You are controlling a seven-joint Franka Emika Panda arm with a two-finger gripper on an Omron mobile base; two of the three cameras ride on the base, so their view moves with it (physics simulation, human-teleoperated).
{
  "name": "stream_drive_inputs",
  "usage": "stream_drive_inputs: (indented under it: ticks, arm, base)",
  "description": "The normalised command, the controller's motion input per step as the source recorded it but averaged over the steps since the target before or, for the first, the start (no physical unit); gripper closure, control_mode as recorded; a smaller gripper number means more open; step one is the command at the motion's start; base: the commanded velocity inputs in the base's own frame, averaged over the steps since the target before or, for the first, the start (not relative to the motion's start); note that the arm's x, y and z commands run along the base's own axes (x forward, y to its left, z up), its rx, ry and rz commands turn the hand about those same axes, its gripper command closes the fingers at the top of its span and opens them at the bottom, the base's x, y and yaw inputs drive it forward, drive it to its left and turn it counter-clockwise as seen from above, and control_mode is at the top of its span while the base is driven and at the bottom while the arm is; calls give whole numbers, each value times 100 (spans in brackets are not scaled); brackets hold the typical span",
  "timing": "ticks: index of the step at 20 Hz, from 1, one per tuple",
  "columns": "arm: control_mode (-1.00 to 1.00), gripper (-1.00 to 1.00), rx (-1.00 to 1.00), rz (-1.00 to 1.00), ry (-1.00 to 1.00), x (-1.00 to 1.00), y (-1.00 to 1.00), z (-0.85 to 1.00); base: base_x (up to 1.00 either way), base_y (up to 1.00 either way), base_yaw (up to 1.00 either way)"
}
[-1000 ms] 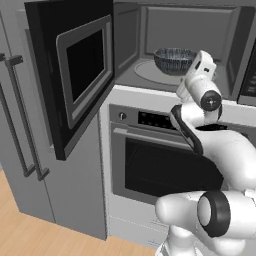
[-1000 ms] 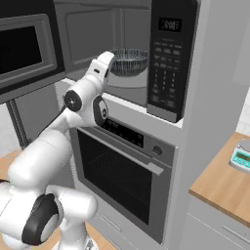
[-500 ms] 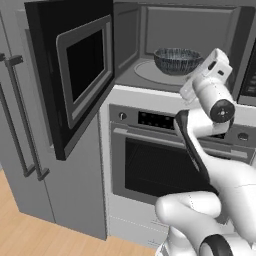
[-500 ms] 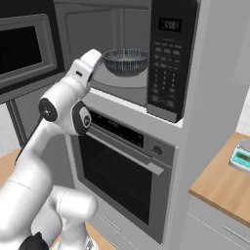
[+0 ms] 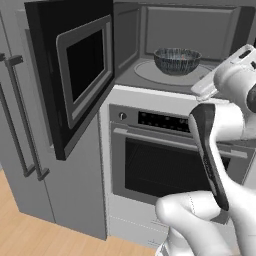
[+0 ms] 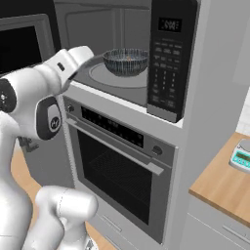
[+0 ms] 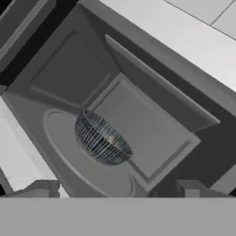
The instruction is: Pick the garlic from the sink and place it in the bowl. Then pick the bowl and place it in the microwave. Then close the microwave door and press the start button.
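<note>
the bowl (image 5: 177,60) now sits alone on the round turntable (image 5: 150,74) inside the microwave (image 6: 122,29), upper middle of the left base view and upper centre of the right base view. a small pale lump inside it, seen in the hand view as a light spot near the bowl's middle, is probably the garlic (image 7: 110,139), though it is too small to be sure. a second ago the white hand was right up against the bowl at the cavity mouth; since then it has pulled back out and to the side, and nothing touches the bowl any more. in the hand view the gripper (image 7: 113,188) shows its two dark tips far apart at the bottom edge, spread wide with nothing between them.

so the placing step looks done: bowl delivered, hand clear of the cavity. the microwave door (image 5: 75,75) stands swung wide open at the upper left of the left base view, its window facing the room. judging from this, closing that door comes next, then the start button on the control panel (image 6: 168,58) at the upper right of the right base view. the oven (image 6: 117,171) sits just below.
</note>
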Motion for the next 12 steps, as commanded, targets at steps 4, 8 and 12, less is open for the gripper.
stream_drive_inputs:
  ticks: [4, 8, 12]
  arm:
    - [-100, -100, 31, 0, 11, -100, 23, 5]
    - [-100, -100, 23, 0, -3, -100, 22, -6]
    - [-100, -100, 24, 0, -1, -100, 35, -21]
  base:
    - [0, 0, 0]
    - [0, 0, 0]
    - [0, 0, 0]
